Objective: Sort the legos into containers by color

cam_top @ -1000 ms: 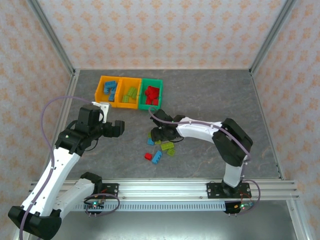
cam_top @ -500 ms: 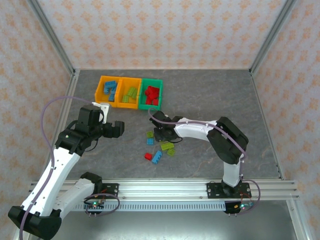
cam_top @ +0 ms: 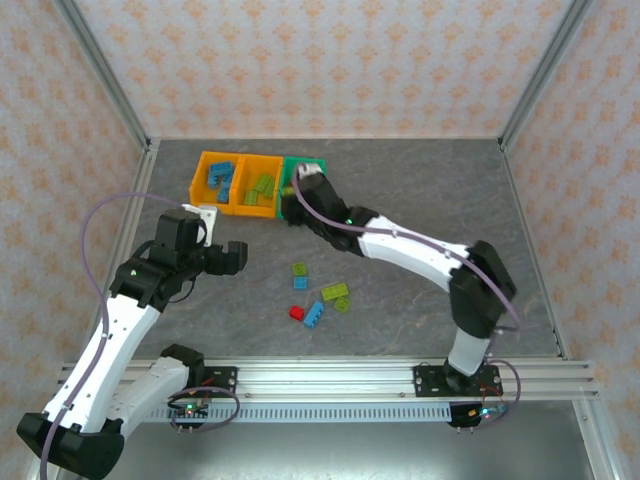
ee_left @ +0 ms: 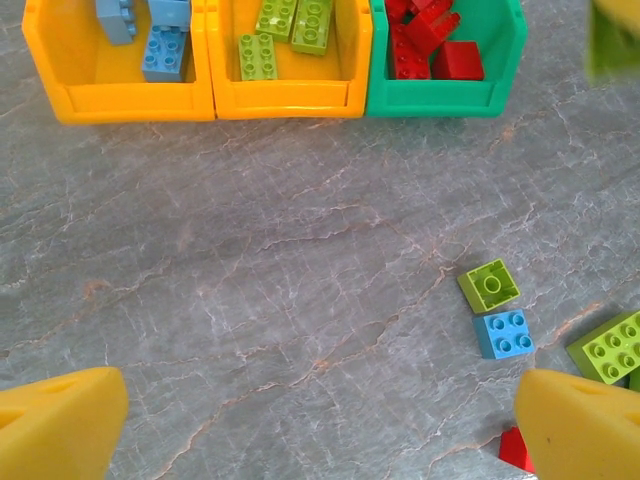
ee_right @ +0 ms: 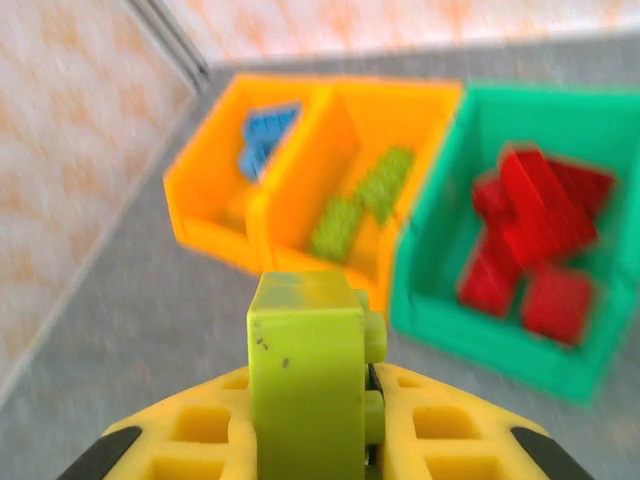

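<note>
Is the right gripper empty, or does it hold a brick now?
Holding. In the right wrist view, a lime green studded plastic brick sits clamped between the right gripper's yellow fingers.

Robot lab test cell. Alu extrusion posts [cam_top: 100,70] frame a box, with printed-pattern panels [cam_top: 330,60] for walls, like a backdrop. Grey stone-look table [cam_top: 430,180]. Two white arms [cam_top: 120,320] are bolted to a slotted alu rail [cam_top: 330,380] at the near edge. Purple cable [cam_top: 140,196] runs loose, and there's a bare board [cam_top: 190,408] with a lit LED at each base. Props are toy stuff: bins [cam_top: 212,206], legos [cam_top: 314,314].
</note>
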{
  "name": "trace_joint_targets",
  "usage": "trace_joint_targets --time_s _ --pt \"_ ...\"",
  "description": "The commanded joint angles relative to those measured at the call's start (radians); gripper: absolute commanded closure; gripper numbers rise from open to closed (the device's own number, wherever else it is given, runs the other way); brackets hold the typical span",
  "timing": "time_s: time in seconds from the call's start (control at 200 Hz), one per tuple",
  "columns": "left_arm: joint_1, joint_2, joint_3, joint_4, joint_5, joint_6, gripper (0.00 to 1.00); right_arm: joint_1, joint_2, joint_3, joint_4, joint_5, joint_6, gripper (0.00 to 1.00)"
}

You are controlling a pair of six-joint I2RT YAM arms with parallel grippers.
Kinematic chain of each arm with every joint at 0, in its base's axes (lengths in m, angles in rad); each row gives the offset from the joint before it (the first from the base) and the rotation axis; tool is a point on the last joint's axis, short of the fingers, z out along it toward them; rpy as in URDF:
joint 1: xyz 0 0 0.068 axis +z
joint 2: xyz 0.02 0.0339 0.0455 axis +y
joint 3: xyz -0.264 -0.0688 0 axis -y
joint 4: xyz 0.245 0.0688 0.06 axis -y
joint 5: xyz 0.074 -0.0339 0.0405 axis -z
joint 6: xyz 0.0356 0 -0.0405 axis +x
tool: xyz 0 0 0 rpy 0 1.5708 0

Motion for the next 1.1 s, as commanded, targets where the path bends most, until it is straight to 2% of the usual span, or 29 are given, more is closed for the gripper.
trace_joint_targets --time_s 0.0,0.205,0.405,0.445,0.485,0.52,0.596,0.786,0.886,0.996,1.096 --pt "0.012 -0.014 0.004 -0.018 -0.035 0.026 0.0 -0.052 0.202 0.22 0.051 0.0 -0.04 0.82" --pt "0.025 -0.016 -0.001 -0.016 -0.031 0.026 0.0 -0.098 0.558 0.703 -0.14 -0.068 -0.034 0.8" --pt "0.027 -0.001 -0.002 -0.009 -0.009 0.029 0.0 -0.108 0.812 1.121 -0.301 -0.177 -0.132 0.71" --pt "0.028 0.004 -0.001 -0.012 -0.006 0.029 0.0 -0.11 0.847 1.189 -0.337 -0.178 -0.135 0.66" --pt "0.028 0.007 -0.001 -0.011 -0.005 0.029 0.0 -0.112 0.864 1.23 -0.362 -0.179 -0.131 0.53" --pt "0.027 0.007 -0.001 -0.012 -0.006 0.029 0.0 -0.113 0.856 1.234 -0.37 -0.183 -0.128 0.48" --pt "0.027 0.005 0.0 -0.012 -0.009 0.028 0.0 -0.113 0.8 1.195 -0.382 -0.19 -0.126 0.43" --pt "0.028 0.012 0.0 -0.002 0.012 0.013 0.0 -0.116 0.523 0.966 -0.512 -0.223 -0.145 0.41" --pt "0.027 0.022 -0.001 0.025 0.06 -0.041 0.0 -0.116 0.317 0.731 -0.56 -0.239 -0.164 0.41" --pt "0.014 0.064 -0.026 0.096 0.166 -0.176 0.0 -0.116 0.043 0.388 -0.521 -0.24 -0.157 0.39" --pt "-0.05 0.119 -0.085 0.226 0.224 -0.313 0.0 -0.116 -0.218 0.074 -0.465 -0.225 -0.113 0.37"
